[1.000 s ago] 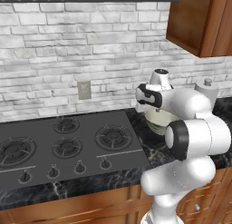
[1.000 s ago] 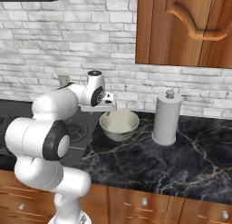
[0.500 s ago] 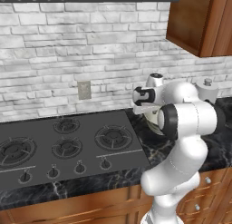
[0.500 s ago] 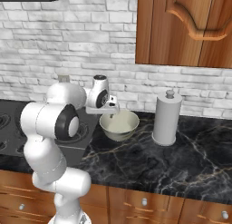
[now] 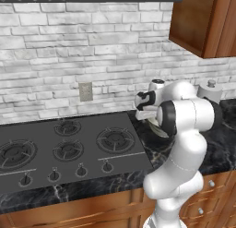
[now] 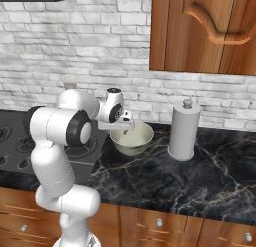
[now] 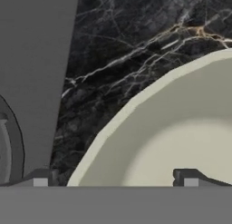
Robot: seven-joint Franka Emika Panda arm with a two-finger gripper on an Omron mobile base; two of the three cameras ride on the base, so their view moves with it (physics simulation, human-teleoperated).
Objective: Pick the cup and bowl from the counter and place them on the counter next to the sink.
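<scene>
My end effector (image 6: 126,127) is wide open and holds nothing, with one tip over the inside of the bowl (image 6: 132,138) and the other outside its rim, so I think I should go straight down and close on the wall only when the rim is well between the tips. The bowl stands on the black worktop (image 6: 165,178), just beside the stovetop (image 5: 69,148). The grey cylinder (image 6: 183,130) is near, on the far side from my arm, and could be knocked when I lift.
</scene>
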